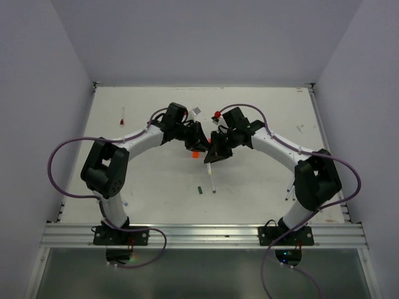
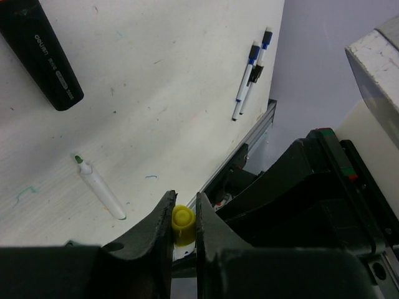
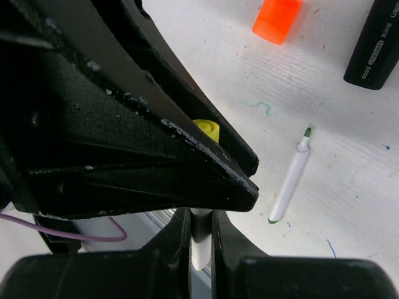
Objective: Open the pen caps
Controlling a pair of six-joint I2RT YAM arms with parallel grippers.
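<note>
The yellow cap (image 2: 182, 219) is clamped in the left gripper's (image 2: 184, 205) jaws. The white pen barrel (image 3: 199, 249) is pinched by the right gripper's (image 3: 201, 218) jaws, above the table (image 2: 156, 93) — 1 green-tipped pen (image 2: 98, 186) lies nearby.

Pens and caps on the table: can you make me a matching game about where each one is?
1 yellow cap
2 white pen barrel
3 orange cap
4 green-tipped pen

A lying on the table, tip bare
B pinched in the left gripper
C lying on the table, on no pen
D pinched in the right gripper

Pairs: 1-B, 2-D, 3-C, 4-A
</note>
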